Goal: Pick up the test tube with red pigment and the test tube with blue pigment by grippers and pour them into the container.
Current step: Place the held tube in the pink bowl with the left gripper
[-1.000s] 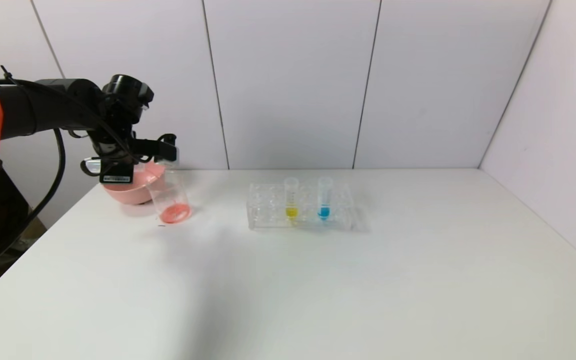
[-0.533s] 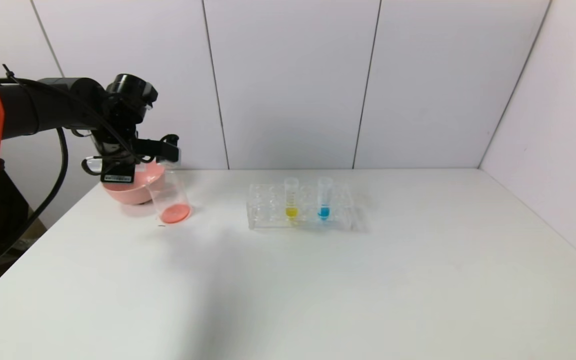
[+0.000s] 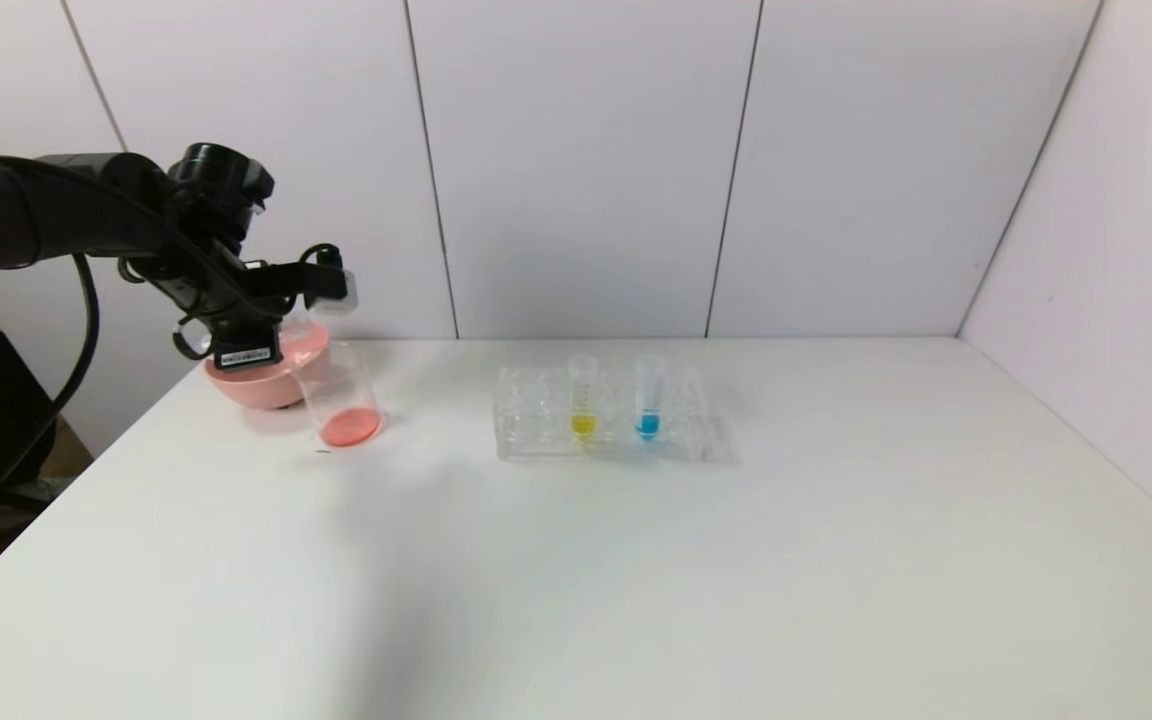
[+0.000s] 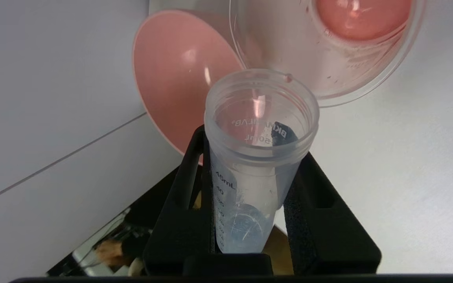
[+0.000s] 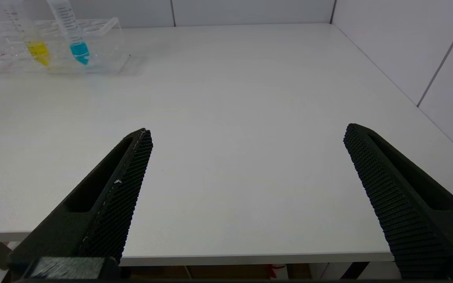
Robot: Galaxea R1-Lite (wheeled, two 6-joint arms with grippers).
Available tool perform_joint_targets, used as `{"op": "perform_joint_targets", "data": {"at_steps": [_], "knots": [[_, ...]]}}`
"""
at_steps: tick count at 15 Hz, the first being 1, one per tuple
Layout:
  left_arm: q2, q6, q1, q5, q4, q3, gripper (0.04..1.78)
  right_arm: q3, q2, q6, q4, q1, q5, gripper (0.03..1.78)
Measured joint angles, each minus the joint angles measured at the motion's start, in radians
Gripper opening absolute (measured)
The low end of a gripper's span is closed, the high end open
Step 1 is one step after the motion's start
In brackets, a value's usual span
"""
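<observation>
since the left gripper [image 4: 250, 220] clamps the emptied test tube with red pigment [image 4: 256, 157] above the container [image 3: 338, 395], we judge it should be carried off level, while the right gripper [image 5: 246, 188] waits spread open near the table's front edge.

A pale red-orange liquid is seen at the bottom of the clear glass beaker [image 3: 338, 400], beside a pink bowl [image 3: 266, 375]. The tube [image 4: 256, 157] held by the black left gripper [image 4: 256, 188] is clear and drained of colour, with grey printed marks. Bright blue liquid is seen in one tube [image 3: 648, 397] and yellow in another [image 3: 582, 398], both in a clear rack [image 3: 536, 425]. The table [image 3: 636, 580] is white. The right gripper [image 5: 246, 137] is black with a fine cross-hatched pattern on its fingers [image 5: 128, 177].
</observation>
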Motion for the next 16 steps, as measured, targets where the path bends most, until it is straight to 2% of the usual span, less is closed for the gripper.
{"op": "perform_joint_targets", "data": {"at_steps": [3, 5, 7, 9, 11, 14, 16], "knots": [[-0.013, -0.134, 0.051, -0.264, 0.009, 0.005, 0.51, 0.0, 0.0, 0.0, 0.0, 0.0, 0.0, 1.77], [-0.019, -0.301, 0.061, -0.443, -0.017, 0.009, 0.51, 0.0, 0.0, 0.0, 0.0, 0.0, 0.0, 1.77], [-0.021, -0.479, 0.067, -0.54, -0.101, 0.015, 0.51, 0.0, 0.0, 0.0, 0.0, 0.0, 0.0, 1.77], [-0.021, -0.681, 0.07, -0.548, -0.236, 0.028, 0.51, 0.0, 0.0, 0.0, 0.0, 0.0, 0.0, 1.77], [-0.04, -0.874, 0.078, -0.508, -0.412, 0.077, 0.51, 0.0, 0.0, 0.0, 0.0, 0.0, 0.0, 1.77], [-0.121, -1.005, 0.092, -0.424, -0.621, 0.243, 0.51, 0.0, 0.0, 0.0, 0.0, 0.0, 0.0, 1.77], [-0.187, -1.066, 0.095, -0.358, -0.772, 0.408, 0.51, 0.0, 0.0, 0.0, 0.0, 0.0, 0.0, 1.77]]}}
